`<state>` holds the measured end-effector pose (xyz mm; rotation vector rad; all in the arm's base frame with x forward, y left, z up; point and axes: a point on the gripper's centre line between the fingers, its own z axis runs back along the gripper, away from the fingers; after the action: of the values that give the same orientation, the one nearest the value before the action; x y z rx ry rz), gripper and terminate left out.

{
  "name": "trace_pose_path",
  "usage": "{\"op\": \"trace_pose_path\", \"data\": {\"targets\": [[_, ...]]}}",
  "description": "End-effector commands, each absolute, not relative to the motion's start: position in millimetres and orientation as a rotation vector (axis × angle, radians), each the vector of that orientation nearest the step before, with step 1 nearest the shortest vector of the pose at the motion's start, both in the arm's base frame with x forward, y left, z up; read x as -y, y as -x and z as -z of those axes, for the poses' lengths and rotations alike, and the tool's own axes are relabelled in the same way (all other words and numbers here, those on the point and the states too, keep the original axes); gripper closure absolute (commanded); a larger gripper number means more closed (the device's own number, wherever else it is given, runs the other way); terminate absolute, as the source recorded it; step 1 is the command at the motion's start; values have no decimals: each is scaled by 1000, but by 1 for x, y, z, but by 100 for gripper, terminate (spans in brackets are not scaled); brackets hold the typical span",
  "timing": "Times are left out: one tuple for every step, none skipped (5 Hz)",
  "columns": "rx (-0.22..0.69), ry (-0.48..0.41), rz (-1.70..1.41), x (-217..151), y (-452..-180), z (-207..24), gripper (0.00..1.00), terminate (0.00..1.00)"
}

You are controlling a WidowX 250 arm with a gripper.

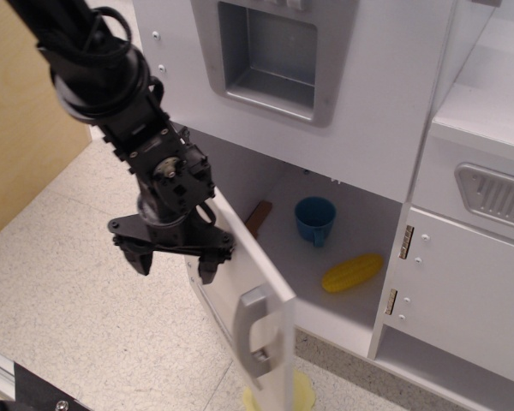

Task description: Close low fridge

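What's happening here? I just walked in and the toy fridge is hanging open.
A black robot arm is working on the low fridge door. Its tool, fingers spread and holding nothing, sits against the door's outer face near the top edge. The door stands well open, so the blue cup and yellow corn inside are visible. Closing isn't done yet.

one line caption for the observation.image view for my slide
Open black gripper against the outer face of the half-open low fridge door, with a blue cup and yellow corn visible inside.
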<state>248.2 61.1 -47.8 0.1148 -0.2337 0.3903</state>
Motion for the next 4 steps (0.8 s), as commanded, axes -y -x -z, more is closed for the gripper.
{"op": "trace_pose_path", "data": {"targets": [[219,-83,-417,-35,-280,51,0,0],[205,-77,-445,-26,-298,54,0,0],[212,-71,-475,-21,-317,55,0,0],[211,-55,-508,-21,-331,55,0,0]]}}
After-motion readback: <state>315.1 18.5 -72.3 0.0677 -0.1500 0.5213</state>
